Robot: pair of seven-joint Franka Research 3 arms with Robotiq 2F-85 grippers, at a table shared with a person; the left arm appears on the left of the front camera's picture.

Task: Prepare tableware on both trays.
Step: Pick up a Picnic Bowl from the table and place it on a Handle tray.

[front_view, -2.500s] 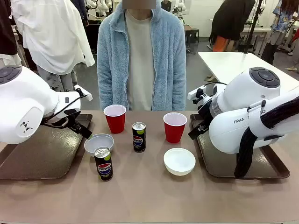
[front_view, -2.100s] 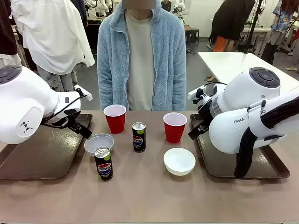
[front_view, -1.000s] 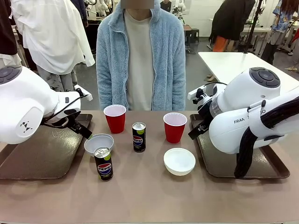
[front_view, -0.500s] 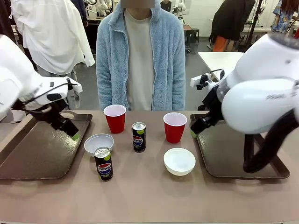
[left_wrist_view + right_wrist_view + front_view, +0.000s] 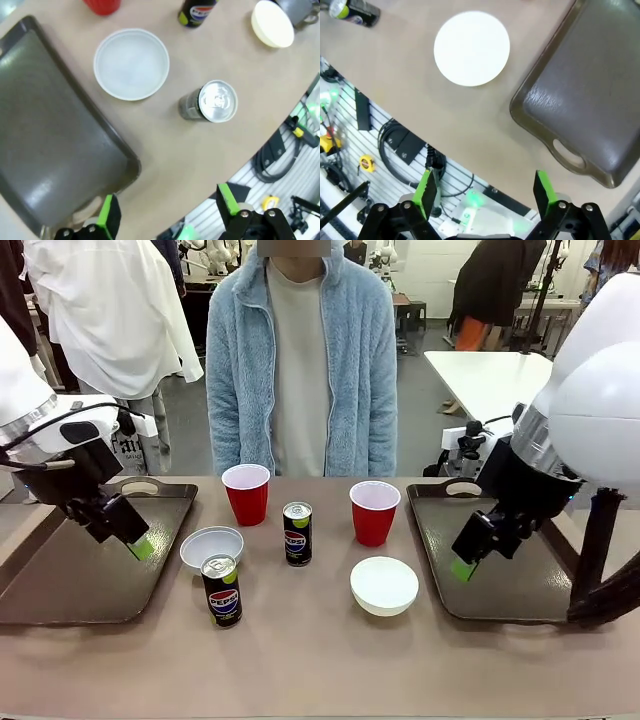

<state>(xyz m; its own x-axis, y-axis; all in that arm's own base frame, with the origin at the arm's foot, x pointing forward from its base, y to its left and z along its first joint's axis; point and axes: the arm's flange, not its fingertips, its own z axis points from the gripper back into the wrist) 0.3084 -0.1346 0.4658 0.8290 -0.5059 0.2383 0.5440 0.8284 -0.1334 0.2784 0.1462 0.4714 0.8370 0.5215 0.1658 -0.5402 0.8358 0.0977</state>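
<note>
Across the worktop [image 5: 320, 660], bowls [image 5: 211, 546] [image 5: 384, 585], red cups [image 5: 246, 495] [image 5: 374, 513], Pepsi cans [image 5: 297, 535] [image 5: 222, 592], left gripper [image 5: 167, 210] at 9 o'clock over left tray [image 5: 60, 590], spread empty, right gripper [image 5: 485, 192] at 3 o'clock over right tray [image 5: 500, 590], spread empty.

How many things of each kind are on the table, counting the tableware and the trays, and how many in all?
Small round white bowls: 2
Red plastic cups with white insides: 2
Slim black Pepsi cans: 2
Large dark brown rectangular plastic trays: 2
Total: 8
</note>
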